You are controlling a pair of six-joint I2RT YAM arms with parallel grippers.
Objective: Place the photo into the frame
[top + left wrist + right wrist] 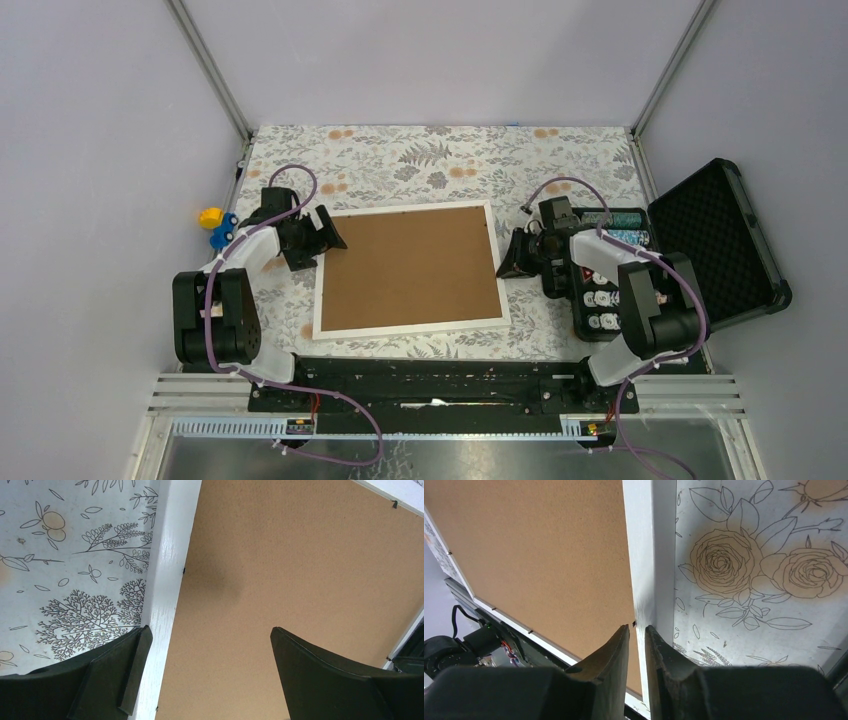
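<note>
top view, frame (410,328): lying flat in the middle of the table cover (430,160), between the two arms, back side facing up
top view, backing board (410,268): sitting inside the frame, filling its whole middle
top view, photo: not showing, cannot tell where it is lying
top view, left gripper (330,232): reaching over the frame's far left corner, jaws spreading wide
top view, right gripper (512,262): sitting at the frame's right rail, about midway along it
top view, black case (715,240): lying open at the table's right edge, beside the right arm
top view, yellow and blue toy (213,225): sitting at the left edge, near the left arm
left wrist, left gripper (210,630): jaws standing wide open, gripping nothing; one finger hanging over the white rail's outer edge, the other over the backing board (300,580)
left wrist, clip (183,571): small black tab sitting on the seam between rail and board
right wrist, right gripper (637,627): jaws standing a narrow slit apart, nothing showing between them; tips pointing at the rail's inner edge, cannot tell if touching
right wrist, clip (633,624): sitting just beyond the fingertips on the same seam
</note>
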